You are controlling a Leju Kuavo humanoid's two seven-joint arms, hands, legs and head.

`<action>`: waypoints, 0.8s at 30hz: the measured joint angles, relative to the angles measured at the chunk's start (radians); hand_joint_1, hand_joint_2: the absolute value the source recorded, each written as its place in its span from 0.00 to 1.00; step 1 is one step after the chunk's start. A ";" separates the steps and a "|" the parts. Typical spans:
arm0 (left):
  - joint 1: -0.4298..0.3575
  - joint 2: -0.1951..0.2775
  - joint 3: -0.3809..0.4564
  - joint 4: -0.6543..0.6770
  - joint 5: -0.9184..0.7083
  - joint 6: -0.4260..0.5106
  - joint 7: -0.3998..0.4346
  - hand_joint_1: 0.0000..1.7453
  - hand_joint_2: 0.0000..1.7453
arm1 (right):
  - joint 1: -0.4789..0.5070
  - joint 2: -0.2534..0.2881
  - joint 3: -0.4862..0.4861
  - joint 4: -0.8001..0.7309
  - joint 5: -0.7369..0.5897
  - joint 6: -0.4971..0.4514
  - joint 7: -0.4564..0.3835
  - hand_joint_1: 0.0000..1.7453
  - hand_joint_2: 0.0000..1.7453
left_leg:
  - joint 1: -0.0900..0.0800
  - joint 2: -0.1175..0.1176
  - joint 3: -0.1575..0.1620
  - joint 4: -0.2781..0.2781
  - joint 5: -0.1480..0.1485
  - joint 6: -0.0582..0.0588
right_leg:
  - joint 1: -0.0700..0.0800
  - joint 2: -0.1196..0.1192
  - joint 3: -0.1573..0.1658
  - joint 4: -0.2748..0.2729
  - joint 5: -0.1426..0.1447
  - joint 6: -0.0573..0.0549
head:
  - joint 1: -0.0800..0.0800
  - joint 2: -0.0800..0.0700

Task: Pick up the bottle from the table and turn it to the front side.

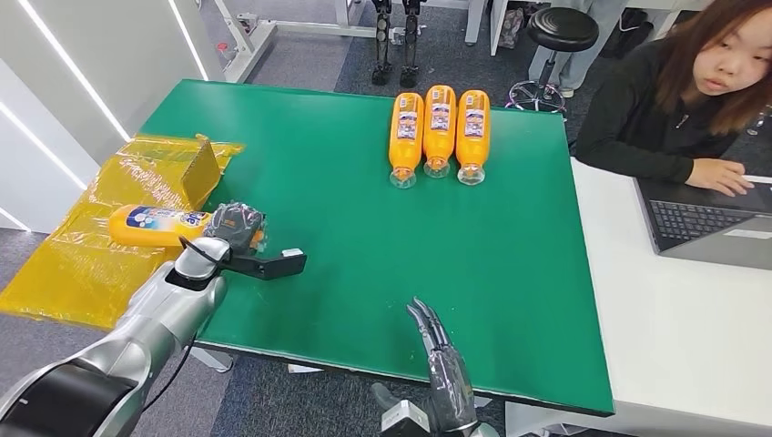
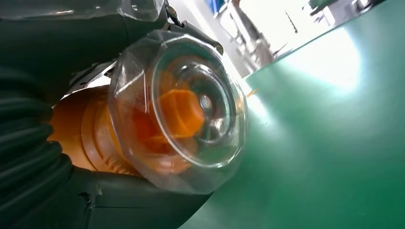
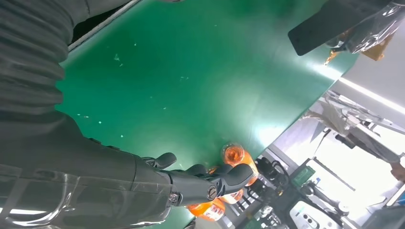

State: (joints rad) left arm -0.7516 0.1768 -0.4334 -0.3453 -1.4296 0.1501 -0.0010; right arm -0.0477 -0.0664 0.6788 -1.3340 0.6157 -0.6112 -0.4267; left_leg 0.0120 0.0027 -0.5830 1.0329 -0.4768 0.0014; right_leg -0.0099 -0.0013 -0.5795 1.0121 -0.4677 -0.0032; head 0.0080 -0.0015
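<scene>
An orange bottle with a blue and white label lies sideways at the table's left edge, partly over the yellow bag. My left hand grips it near its cap end. The left wrist view looks straight at the bottle's clear cap with the orange neck inside, held between my dark fingers. My right hand hovers open over the front edge of the green table, fingers straight and holding nothing. The right wrist view shows that right hand above the green surface.
Three orange bottles lie side by side at the table's far middle, caps toward me. A yellow plastic bag hangs off the left side. A person sits at the right with a laptop on a white table.
</scene>
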 joint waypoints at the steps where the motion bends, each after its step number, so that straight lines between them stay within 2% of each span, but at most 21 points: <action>1: -0.001 0.002 0.006 0.007 0.006 -0.007 0.009 0.72 1.00 | 0.000 0.000 0.000 0.000 0.001 0.001 0.003 0.00 1.00 | 0.000 0.000 0.000 0.000 0.000 0.000 | 0.000 0.000 0.000 0.000 0.000 0.000 | 0.000 0.000; 4: -0.003 0.008 0.028 0.024 0.021 -0.034 0.037 0.00 1.00 | 0.003 0.000 -0.003 -0.002 0.010 0.001 0.008 0.00 1.00 | 0.000 0.000 0.000 0.000 0.000 0.000 | 0.000 0.000 0.000 0.000 0.000 0.000 | 0.000 0.000; 12: -0.004 0.032 0.067 0.052 0.026 -0.042 0.043 0.00 1.00 | 0.016 -0.001 -0.019 -0.011 0.034 0.013 0.022 0.00 1.00 | 0.000 0.000 0.000 0.000 0.000 0.000 | 0.000 0.000 -0.001 0.000 0.000 0.000 | 0.000 0.000; 24: -0.006 0.035 0.073 0.053 -0.002 -0.037 0.040 0.00 1.00 | 0.015 0.002 -0.022 -0.011 0.036 0.044 0.028 0.00 1.00 | 0.000 0.000 0.000 0.000 0.000 0.000 | 0.000 0.000 -0.001 0.000 0.000 0.000 | 0.000 0.000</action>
State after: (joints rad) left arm -0.7574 0.2118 -0.3602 -0.2926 -1.4318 0.1127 0.0389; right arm -0.0328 -0.0642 0.6564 -1.3455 0.6518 -0.5675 -0.3990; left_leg 0.0119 0.0030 -0.5831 1.0330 -0.4766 0.0011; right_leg -0.0099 -0.0011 -0.5802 1.0123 -0.4676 -0.0034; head 0.0080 -0.0015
